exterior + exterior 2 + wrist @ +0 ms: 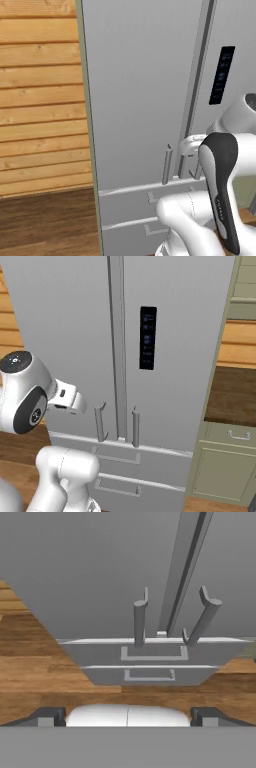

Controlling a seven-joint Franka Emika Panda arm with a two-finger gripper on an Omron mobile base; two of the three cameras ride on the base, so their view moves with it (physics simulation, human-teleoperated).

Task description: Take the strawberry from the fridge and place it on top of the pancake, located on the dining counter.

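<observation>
To my left I see a wall of light horizontal wood planks [42,100] above a dark brown plank floor [47,222], and to my right a grey-green cabinet [225,466] with a dark brown top [235,396].

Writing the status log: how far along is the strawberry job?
Nothing done yet. The fridge is shut, both doors closed, handles untouched. In hand: the arm faces it; the hand view shows the claw open and empty, short of the left door handle. Left: open a door, grab the strawberry, drive to the dining counter, set it on the pancake.
</observation>
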